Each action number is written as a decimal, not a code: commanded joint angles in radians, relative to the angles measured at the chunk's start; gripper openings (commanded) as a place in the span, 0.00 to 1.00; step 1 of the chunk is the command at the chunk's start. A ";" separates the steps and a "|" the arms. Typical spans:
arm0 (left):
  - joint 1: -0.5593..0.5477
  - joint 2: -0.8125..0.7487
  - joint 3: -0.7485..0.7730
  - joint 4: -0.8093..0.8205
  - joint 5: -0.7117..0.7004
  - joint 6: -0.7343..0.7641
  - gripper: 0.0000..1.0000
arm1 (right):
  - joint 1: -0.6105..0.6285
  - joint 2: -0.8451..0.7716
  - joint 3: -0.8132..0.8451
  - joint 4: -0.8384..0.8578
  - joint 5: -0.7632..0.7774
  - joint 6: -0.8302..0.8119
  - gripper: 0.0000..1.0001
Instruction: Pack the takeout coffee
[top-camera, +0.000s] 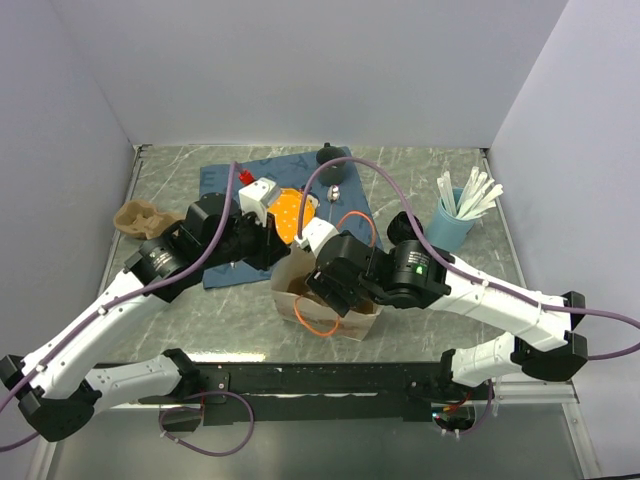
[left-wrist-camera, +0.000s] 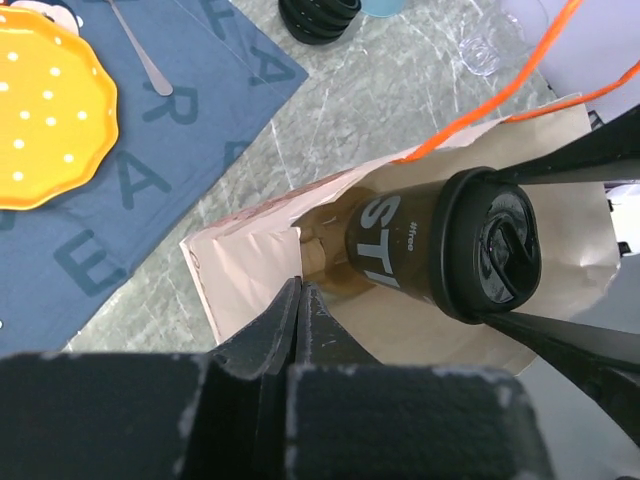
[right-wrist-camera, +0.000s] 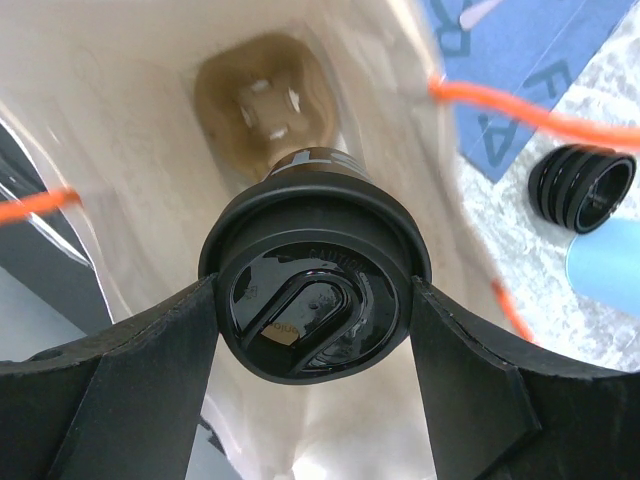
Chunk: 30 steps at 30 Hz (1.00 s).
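At the far left of the grey marble bench (top-camera: 420, 165) one brown moulded pulp cup carrier (top-camera: 139, 218) lies empty. Next to it the left claw (left-wrist-camera: 300, 290) is closed, fingertips together at the left wall of the tan paper bag (left-wrist-camera: 250, 270); whether paper is pinched between them I cannot tell. Behind it one blue lettered cloth (left-wrist-camera: 130, 180) carries one orange scalloped plate (left-wrist-camera: 40, 110) and one metal spoon (left-wrist-camera: 140, 55).

In the middle stands the single bag, mouth open, with two orange cord handles (top-camera: 316, 322). It holds one takeout coffee cup with a black lid (left-wrist-camera: 440, 250), which tilts towards the bag's bottom, where a brown moulded piece (right-wrist-camera: 265, 100) sits beneath it. The right claw (right-wrist-camera: 314, 310) reaches into the bag's mouth and grips the cup's lid, one finger on each side.

Further right, one black ribbed round object (right-wrist-camera: 580, 190) rests on the bench just beside the cloth's edge. At the far right one light blue tumbler (top-camera: 448, 228) stands upright, holding a bunch of white flat sticks (top-camera: 470, 192), too crowded to count.
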 joint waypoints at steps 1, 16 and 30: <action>0.002 0.007 0.061 0.013 -0.041 -0.031 0.10 | -0.001 -0.055 -0.035 0.035 -0.004 0.019 0.47; -0.003 -0.055 0.036 -0.258 -0.094 -0.170 0.53 | 0.045 -0.064 -0.096 0.070 -0.025 0.105 0.45; -0.003 -0.078 0.013 -0.237 -0.094 -0.259 0.31 | 0.048 -0.043 -0.073 0.070 -0.011 0.086 0.45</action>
